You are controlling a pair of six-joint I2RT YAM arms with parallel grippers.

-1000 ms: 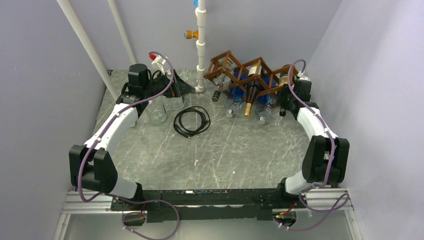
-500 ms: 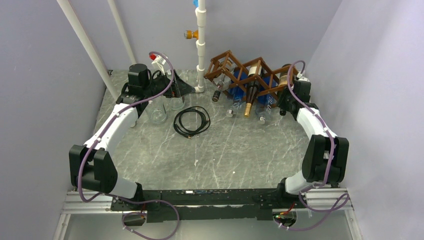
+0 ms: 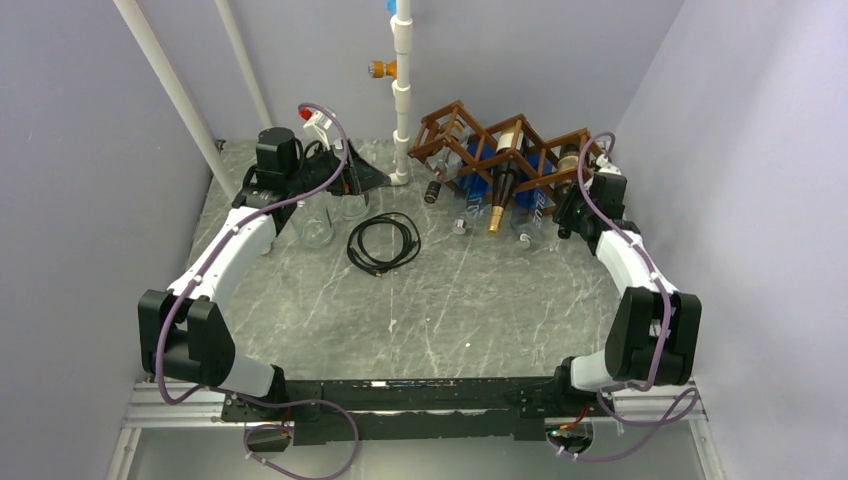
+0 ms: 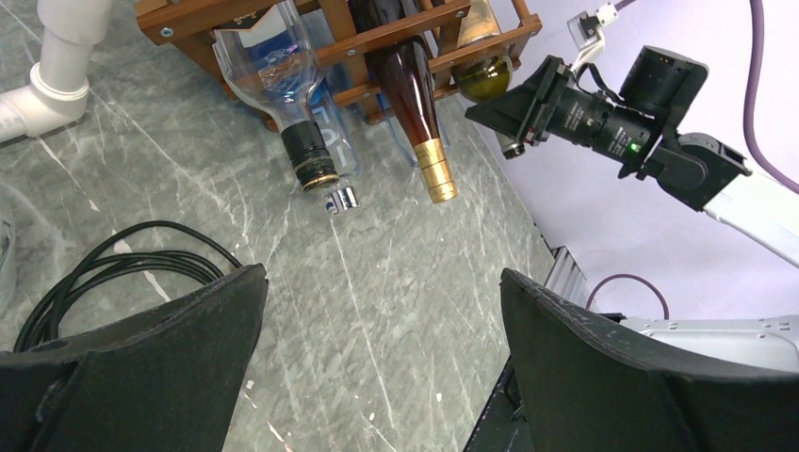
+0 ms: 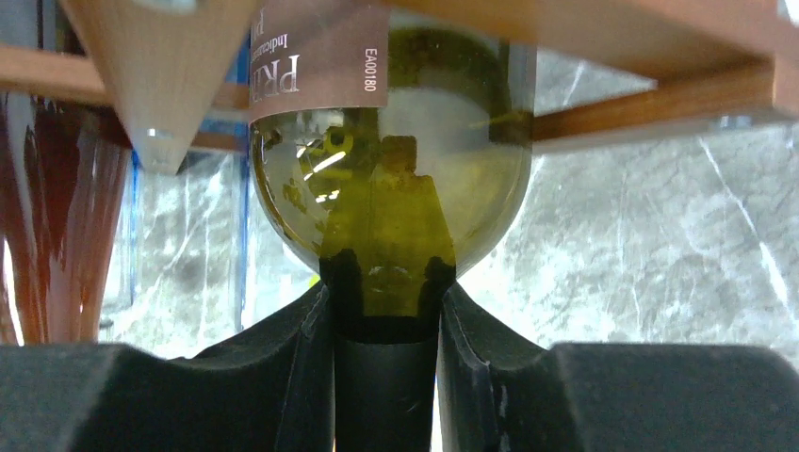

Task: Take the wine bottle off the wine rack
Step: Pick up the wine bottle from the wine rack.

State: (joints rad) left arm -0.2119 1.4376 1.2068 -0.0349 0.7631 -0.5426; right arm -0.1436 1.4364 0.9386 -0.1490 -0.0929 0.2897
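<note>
The brown wooden wine rack (image 3: 480,140) stands at the back right with several bottles in its cells. My right gripper (image 3: 568,212) is shut on the black-capped neck of a green wine bottle (image 5: 391,202) with a brown label, whose body still lies in the rack's rightmost cell (image 5: 650,94). My fingers (image 5: 283,358) clamp the neck from both sides. The same bottle shows in the left wrist view (image 4: 485,75). My left gripper (image 3: 345,180) is open and empty at the back left, near a glass (image 3: 316,228).
A dark red bottle with a gold cap (image 4: 419,122), a clear bottle with a black cap (image 4: 301,141) and blue bottles lie in the rack. A coiled black cable (image 3: 383,242) lies mid-table. A white pipe (image 3: 402,90) rises left of the rack. The right wall is close.
My right gripper has drawn back a little toward the near right, with the green bottle's neck in it. The left arm has not moved.
</note>
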